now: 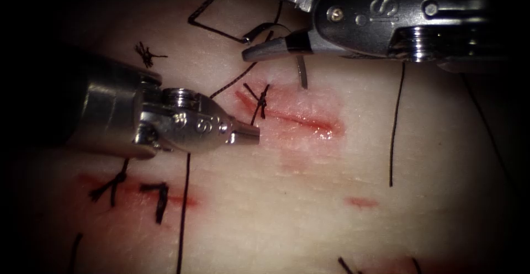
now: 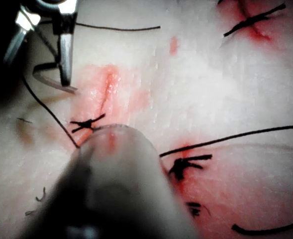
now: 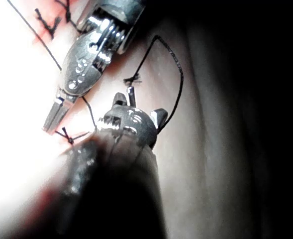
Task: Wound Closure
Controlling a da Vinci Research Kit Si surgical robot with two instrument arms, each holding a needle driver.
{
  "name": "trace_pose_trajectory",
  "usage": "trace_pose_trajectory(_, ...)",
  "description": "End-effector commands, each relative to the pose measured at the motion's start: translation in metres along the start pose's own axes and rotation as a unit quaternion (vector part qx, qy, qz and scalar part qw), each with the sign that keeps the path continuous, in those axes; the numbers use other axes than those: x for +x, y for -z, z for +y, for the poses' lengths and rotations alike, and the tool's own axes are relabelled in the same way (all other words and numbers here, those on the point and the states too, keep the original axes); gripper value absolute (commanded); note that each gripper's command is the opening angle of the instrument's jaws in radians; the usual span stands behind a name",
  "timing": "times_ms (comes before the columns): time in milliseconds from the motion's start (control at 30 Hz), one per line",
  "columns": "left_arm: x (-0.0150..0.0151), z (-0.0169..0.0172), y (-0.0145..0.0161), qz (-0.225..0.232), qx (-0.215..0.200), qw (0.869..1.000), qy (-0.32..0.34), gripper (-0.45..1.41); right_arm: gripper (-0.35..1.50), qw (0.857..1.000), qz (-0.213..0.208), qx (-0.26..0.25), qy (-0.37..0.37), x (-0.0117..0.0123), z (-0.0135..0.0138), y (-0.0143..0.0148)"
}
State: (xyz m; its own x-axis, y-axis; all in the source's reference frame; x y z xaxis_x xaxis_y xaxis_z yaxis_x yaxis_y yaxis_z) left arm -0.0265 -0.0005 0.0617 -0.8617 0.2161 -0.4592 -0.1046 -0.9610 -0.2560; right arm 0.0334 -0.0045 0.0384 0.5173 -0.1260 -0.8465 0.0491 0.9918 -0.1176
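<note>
The cut (image 1: 298, 120) runs across the middle of the tissue (image 1: 309, 207), with one knotted stitch (image 1: 262, 100) near its left end. My right tool (image 1: 248, 20) hangs above the cut with its jaws wide open and nothing held between them. The curved needle (image 1: 301, 75) lies against its lower jaw, one end down at the tissue just above the cut; I cannot tell whether it is in the tissue. My left tool (image 1: 251, 133) sits left of the cut, jaws shut, tip close to the stitch, and I see nothing in its jaws. The left wrist view has the open right tool (image 2: 37, 69) over the needle (image 2: 49, 82).
Thread (image 1: 229, 86) runs from the needle's end up and left to a loose loop (image 1: 212, 25). A free strand (image 1: 395, 125) lies right of the cut. Older stitches (image 1: 160, 196) sit on a red streak at the lower left, and a cut thread end (image 1: 146, 53) lies near the left shaft.
</note>
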Motion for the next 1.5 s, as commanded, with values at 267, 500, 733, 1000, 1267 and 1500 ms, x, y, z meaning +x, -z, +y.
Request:
trace_pose_trajectory(267,0.0002,0.0,-0.0007,0.0,0.0,1.0,0.0,-0.45,-0.35,1.0,0.005,0.016,0.025,-0.0013,-0.0014,-0.0007)
trace_pose_trajectory(500,0.0002,0.0,-0.0006,0.0,0.0,1.0,0.0,-0.45,-0.35,0.998,0.047,-0.006,-0.044,-0.0034,-0.0018,-0.0001)
trace_pose_trajectory(733,0.0002,-0.0001,-0.0005,0.001,-0.001,1.0,-0.001,-0.45,-0.35,0.97,0.102,-0.022,-0.221,-0.009,-0.0018,-0.0007)
trace_pose_trajectory(1000,0.0002,-0.0001,-0.0005,0.001,-0.001,1.0,-0.001,-0.45,-0.35,0.844,0.207,-0.017,-0.494,-0.015,-0.0019,-0.0015)
trace_pose_trajectory(1267,0.0002,-0.0001,-0.0005,0.001,-0.001,1.0,-0.001,-0.45,-0.35,0.671,0.2,0.025,-0.713,-0.0169,-0.0031,-0.0025)
trace_pose_trajectory(1500,0.0002,-0.0001,-0.0005,0.001,-0.001,1.0,0.0,-0.45,-0.35,0.609,0.194,0.056,-0.767,-0.0158,-0.0045,-0.0025)
